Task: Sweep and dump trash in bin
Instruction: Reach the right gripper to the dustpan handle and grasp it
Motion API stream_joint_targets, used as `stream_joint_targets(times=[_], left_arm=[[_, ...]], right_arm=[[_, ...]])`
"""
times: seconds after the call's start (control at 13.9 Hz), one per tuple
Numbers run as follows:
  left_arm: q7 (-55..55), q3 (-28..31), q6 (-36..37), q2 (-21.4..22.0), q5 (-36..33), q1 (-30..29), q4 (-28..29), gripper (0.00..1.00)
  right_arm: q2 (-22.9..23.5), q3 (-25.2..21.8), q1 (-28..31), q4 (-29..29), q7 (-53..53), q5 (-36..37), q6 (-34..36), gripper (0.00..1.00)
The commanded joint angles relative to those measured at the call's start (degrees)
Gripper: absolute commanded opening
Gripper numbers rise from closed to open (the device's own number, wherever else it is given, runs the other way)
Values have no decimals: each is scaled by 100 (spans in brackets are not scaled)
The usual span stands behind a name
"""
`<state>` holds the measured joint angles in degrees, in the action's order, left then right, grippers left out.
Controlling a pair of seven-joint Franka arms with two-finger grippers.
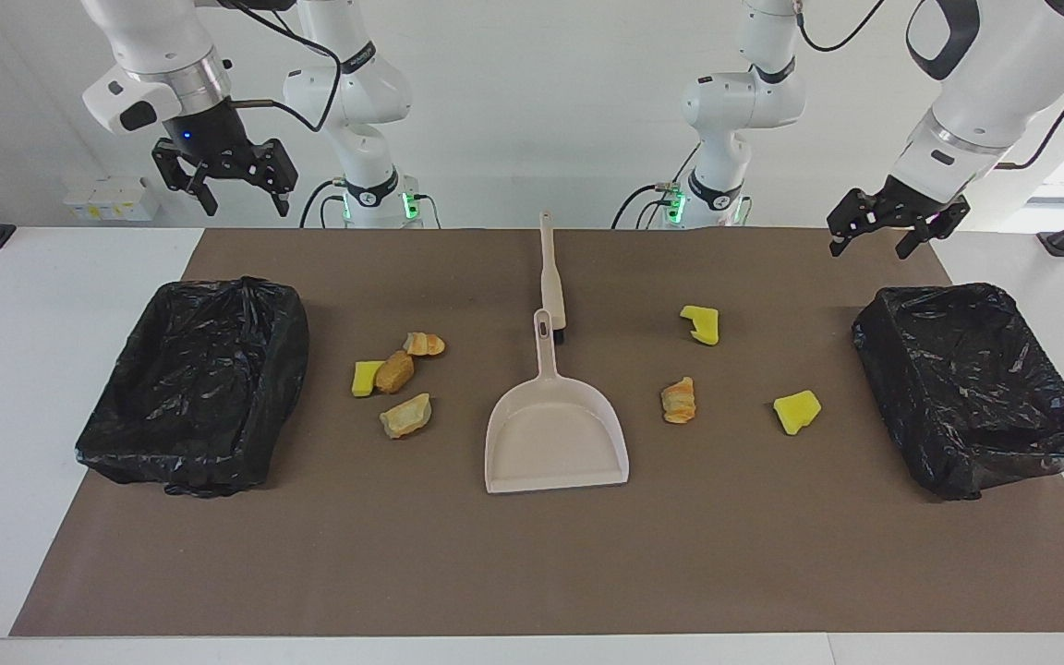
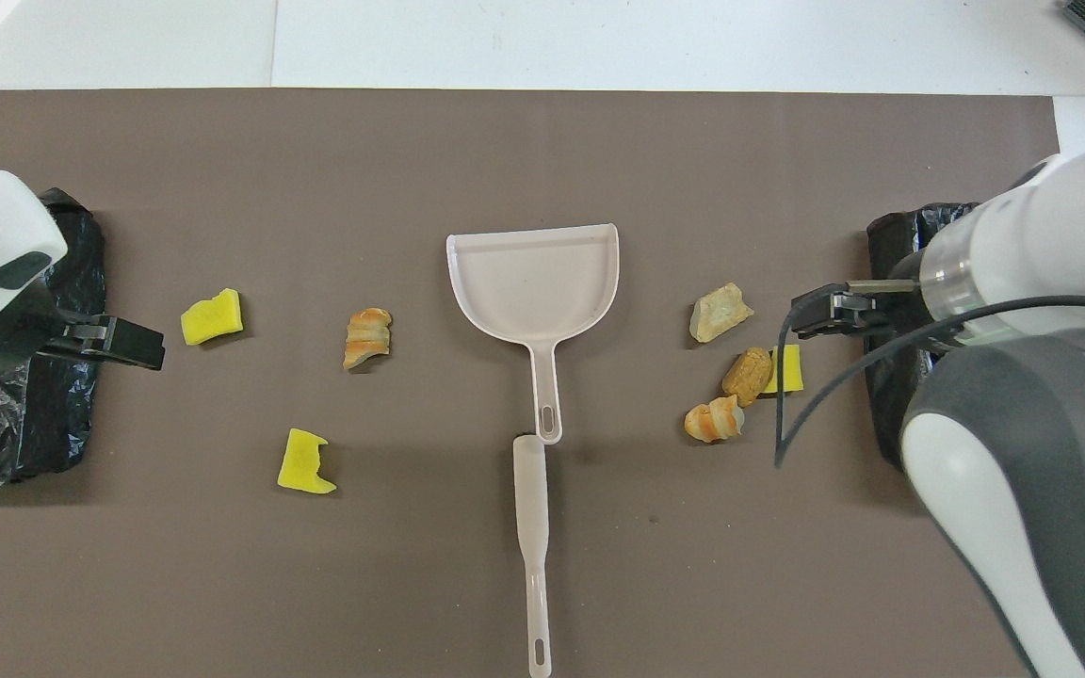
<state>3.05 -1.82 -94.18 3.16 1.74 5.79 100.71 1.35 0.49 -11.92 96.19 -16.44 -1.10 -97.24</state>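
Both black-bag-lined bins (image 1: 195, 383) (image 1: 971, 383) show no trash inside; seven yellow sponge and golden bread trash pieces (image 1: 395, 371) lie on the brown tabletop mat (image 1: 532, 554) around the beige plastic dustpan (image 1: 555, 443). Left pincer (image 1: 885, 226) and right pincer (image 1: 223, 180) hang wide, holding nothing.

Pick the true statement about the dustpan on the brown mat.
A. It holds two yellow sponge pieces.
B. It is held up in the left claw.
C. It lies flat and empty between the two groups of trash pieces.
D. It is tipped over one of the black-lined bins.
C: the dustpan lies flat on the mat with nothing in it, four trash pieces toward one end and three toward the other.
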Motion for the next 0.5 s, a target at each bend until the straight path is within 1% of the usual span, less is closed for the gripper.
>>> stream_joint_targets(times=[0.0, 0.22, 0.43], left_arm=[[12, 77, -530, 211, 46, 229, 615, 100], [-163, 77, -1030, 237, 46, 475, 975, 100], [-751, 85, -1488, 255, 46, 931, 1397, 100]], right_arm=[[241, -5, -265, -13, -403, -154, -242, 100], [654, -5, -617, -13, -912, -426, -698, 100], [954, -5, -872, 22, -1212, -671, -1112, 100]])
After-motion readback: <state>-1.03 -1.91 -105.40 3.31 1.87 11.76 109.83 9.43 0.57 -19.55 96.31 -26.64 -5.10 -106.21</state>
